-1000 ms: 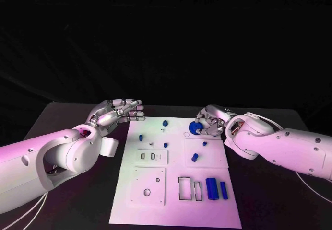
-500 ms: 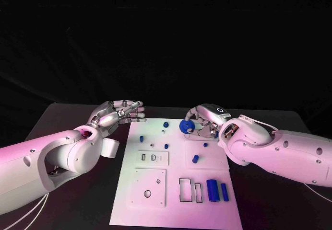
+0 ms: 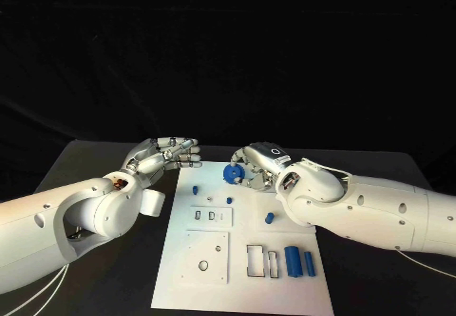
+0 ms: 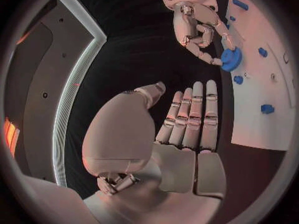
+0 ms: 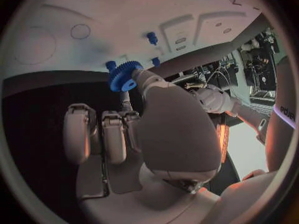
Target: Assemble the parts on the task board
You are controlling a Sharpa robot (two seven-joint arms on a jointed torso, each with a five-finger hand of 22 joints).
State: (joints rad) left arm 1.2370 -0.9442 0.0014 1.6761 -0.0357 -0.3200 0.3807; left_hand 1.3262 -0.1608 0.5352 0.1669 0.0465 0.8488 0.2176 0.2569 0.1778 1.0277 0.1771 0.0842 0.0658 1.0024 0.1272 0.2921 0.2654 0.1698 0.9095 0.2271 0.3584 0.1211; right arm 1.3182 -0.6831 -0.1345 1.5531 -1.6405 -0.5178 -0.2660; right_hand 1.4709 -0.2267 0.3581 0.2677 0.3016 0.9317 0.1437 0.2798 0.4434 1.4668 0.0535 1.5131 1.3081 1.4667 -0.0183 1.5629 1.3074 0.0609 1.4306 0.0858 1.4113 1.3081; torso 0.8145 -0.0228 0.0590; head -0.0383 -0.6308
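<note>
The right hand (image 3: pixel 255 166) pinches a small blue toothed plastic gear (image 3: pixel 232 173) over the far end of the white flat task board (image 3: pixel 190 273). The gear looks light, rigid and slippery, best held by its rim. The left hand (image 3: pixel 169 153) hangs with its fingers apart, empty, beside the board's far left corner. Compared with 1 second ago, the gear has travelled leftward toward the blue pegs (image 3: pixel 195 189).

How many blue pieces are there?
8: a gear in the right robot hand; on the board, a tall peg, three small pegs, a slanted piece, and a big cylinder beside a thin cylinder. The right arm may hide more.
</note>
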